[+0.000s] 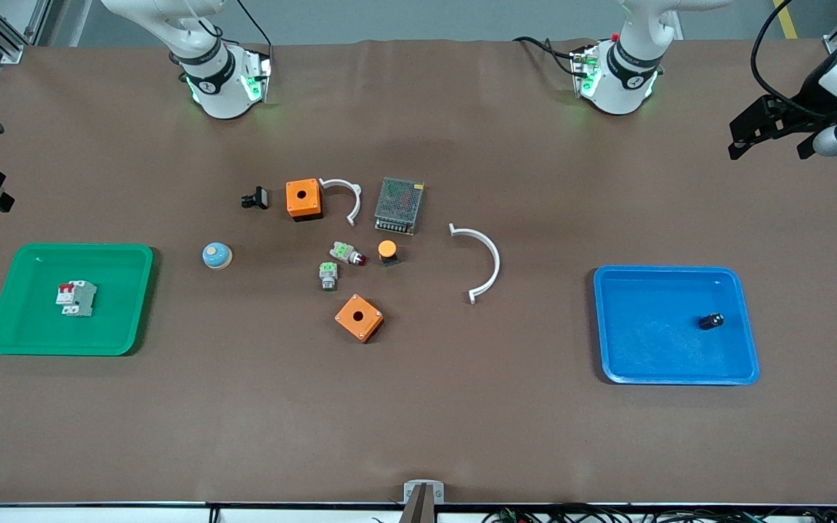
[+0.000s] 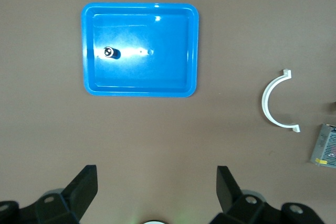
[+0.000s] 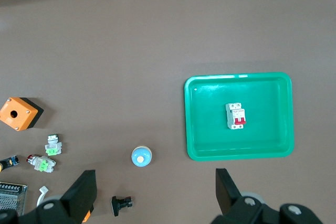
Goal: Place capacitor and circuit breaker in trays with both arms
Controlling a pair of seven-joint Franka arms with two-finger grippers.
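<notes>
The capacitor (image 1: 710,320), a tiny black cylinder, lies in the blue tray (image 1: 644,349) at the left arm's end of the table; it also shows in the left wrist view (image 2: 111,53). The circuit breaker (image 1: 75,298), white-grey with red levers, lies in the green tray (image 1: 19,319) at the right arm's end; it also shows in the right wrist view (image 3: 235,116). My left gripper (image 1: 771,142) is open and empty, high above the table beside the blue tray (image 2: 142,77). My right gripper (image 3: 156,176) is open and empty, high above the table near the green tray (image 3: 210,140).
In the middle lie two orange boxes (image 1: 303,198) (image 1: 359,317), a grey power supply (image 1: 399,205), two white arcs (image 1: 487,261) (image 1: 346,195), two green-topped parts (image 1: 328,274), an orange-capped button (image 1: 387,251), a black clip (image 1: 255,198) and a blue dome (image 1: 216,255).
</notes>
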